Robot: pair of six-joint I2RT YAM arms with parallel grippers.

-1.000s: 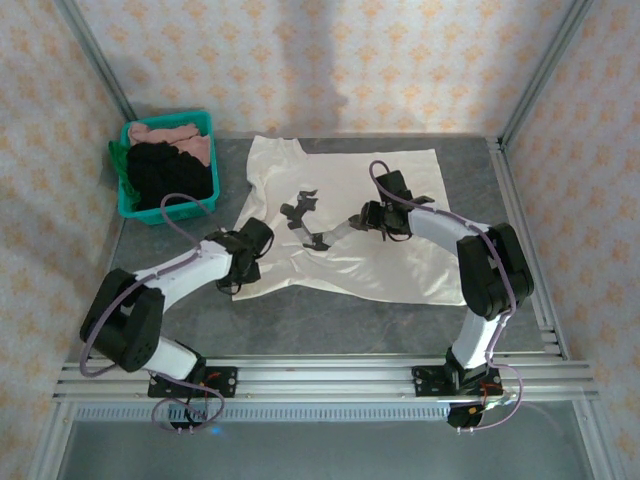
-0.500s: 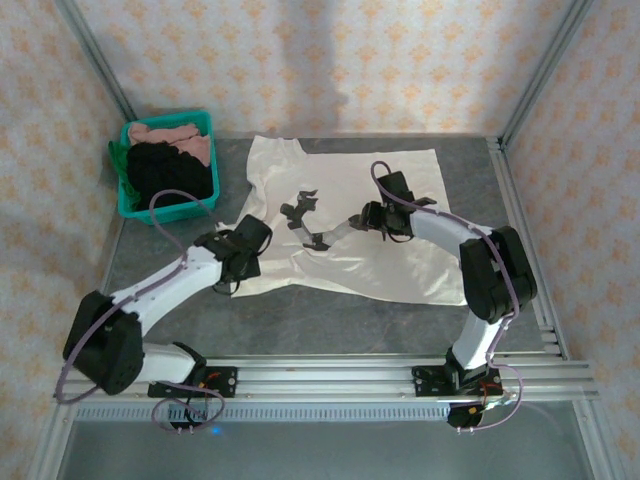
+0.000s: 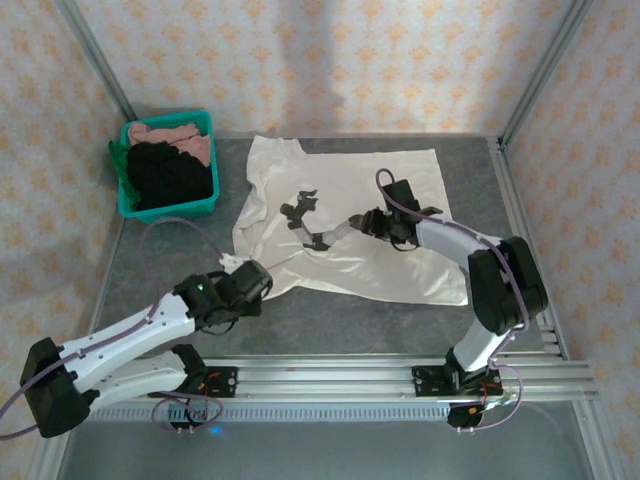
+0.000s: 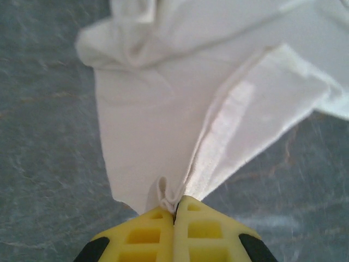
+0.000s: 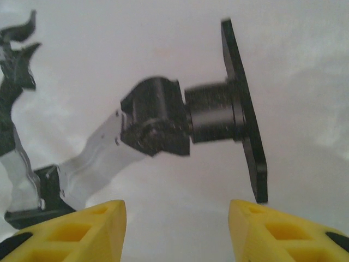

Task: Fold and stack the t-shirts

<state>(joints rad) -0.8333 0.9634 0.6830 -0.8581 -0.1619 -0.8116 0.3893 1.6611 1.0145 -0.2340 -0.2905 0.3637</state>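
A teal bin (image 3: 178, 210) of bundled shirts (image 3: 165, 172) sits left of the cream t-shirt (image 3: 340, 175).

teal bin (image 3: 175, 211) at table's (image 3: 330, 320) far-left corner

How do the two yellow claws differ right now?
The left gripper is shut, pinching the cream t-shirt by its edge; the right gripper is open, holding nothing. The left sits at the shirt's near-left corner, the right above its black print. Both have yellow fingers.

T-shirt (image 3: 400, 190) lies on table (image 3: 350, 325), bin (image 3: 170, 210) to its left.
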